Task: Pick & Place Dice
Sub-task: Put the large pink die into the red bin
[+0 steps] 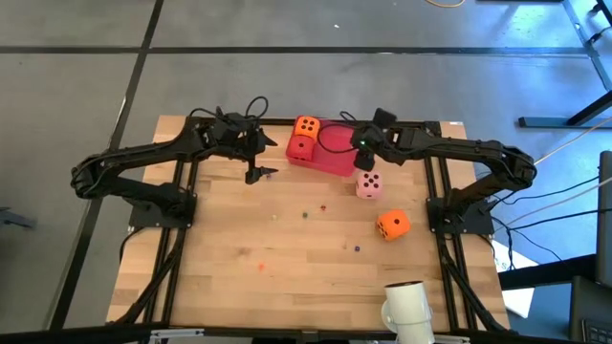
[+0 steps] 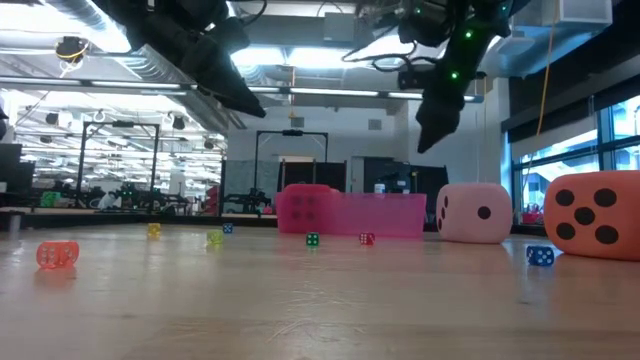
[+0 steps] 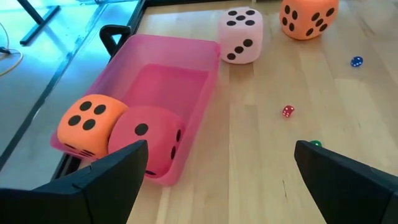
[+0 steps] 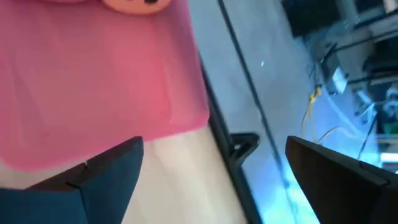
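No writing shows on the dice (image 3: 240,35).

Both arms reach in from the outer sides toward the far middle of the desk, elbows bent, forearms angled inward. Left claw (image 1: 256,175) points down over the desk, fingers (image 3: 118,171) spread wide, nothing between them. Right claw (image 1: 364,164) also hangs off the surface, wrist tilted down, green light on near the wrist. Its fingers (image 4: 106,168) are spread wide too, empty. In the low view both arms come in from above; right claw (image 2: 432,125) hangs clear of the surface, and the left claw shows there too. The two claws are well apart.
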